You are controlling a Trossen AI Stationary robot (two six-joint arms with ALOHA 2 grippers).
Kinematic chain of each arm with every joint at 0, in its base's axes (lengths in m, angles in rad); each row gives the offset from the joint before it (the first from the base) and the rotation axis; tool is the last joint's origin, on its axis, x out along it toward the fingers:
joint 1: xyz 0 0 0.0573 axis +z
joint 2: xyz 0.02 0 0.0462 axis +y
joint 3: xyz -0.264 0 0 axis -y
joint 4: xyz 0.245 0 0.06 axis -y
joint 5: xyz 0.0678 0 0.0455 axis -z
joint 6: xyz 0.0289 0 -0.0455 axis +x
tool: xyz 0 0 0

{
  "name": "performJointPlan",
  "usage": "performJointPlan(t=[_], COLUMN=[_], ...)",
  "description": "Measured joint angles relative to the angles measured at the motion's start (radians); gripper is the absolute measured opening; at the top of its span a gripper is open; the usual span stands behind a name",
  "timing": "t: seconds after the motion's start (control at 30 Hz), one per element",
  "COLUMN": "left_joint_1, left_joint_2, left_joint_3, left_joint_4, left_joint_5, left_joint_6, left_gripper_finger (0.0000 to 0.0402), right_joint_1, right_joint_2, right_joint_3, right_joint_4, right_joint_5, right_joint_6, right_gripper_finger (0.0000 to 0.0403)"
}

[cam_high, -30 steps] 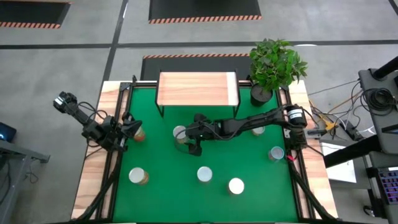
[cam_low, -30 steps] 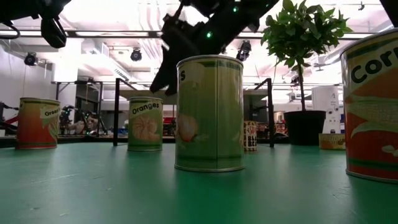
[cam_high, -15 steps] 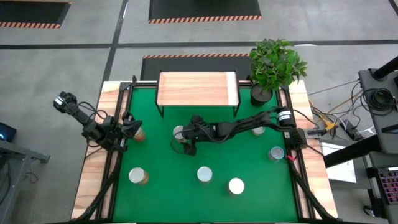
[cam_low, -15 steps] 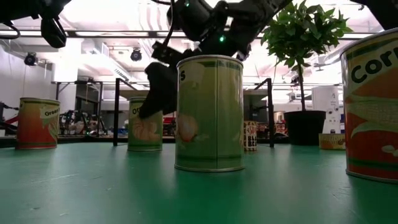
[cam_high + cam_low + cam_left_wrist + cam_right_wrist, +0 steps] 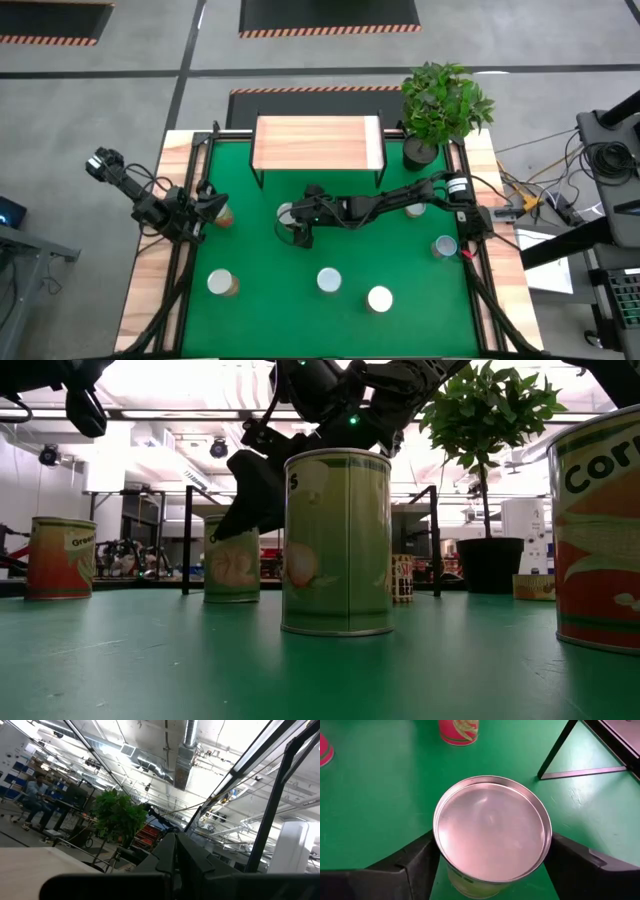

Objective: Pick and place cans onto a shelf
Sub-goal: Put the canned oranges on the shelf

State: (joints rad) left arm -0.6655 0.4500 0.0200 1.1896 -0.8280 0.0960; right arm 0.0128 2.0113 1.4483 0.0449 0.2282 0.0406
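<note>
Since 1 second ago, lowered around the can [image 5: 492, 832] just in front of the shelf [image 5: 318, 143], right gripper [image 5: 292, 226] fingers spread on both sides, apparently just touching; could tip it if closing off-centre; left gripper [image 5: 213, 206] pressed together, far left.

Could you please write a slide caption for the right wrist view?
Right claw straddling a silver-topped cylindrical tin can on the green table mat, dark fingers at both sides.
</note>
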Motion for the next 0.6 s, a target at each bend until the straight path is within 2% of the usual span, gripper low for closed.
performJointPlan(t=[0.27, 0.4, 0.6], left_joint_1=[0.0, 0.0, 0.0], left_joint_2=[-0.001, -0.005, -0.002], left_joint_3=[0.0, 0.0, 0.0], left_joint_4=[0.0, 0.002, 0.0], left_joint_5=[0.0, 0.0, 0.0], left_joint_6=[0.0, 0.0, 0.001], left_gripper_finger=[0.0, 0.0, 0.0], right_joint_1=[0.002, 0.019, 0.005], right_joint_2=[-0.033, -0.102, -0.227], right_joint_3=[0.0, 0.0, 0.051], right_joint_4=[-0.018, -0.021, -0.087], right_joint_5=[-0.028, -0.082, -0.052], right_joint_6=[0.004, 0.03, 0.076], right_gripper_finger=[0.0293, 0.0293, 0.0293])
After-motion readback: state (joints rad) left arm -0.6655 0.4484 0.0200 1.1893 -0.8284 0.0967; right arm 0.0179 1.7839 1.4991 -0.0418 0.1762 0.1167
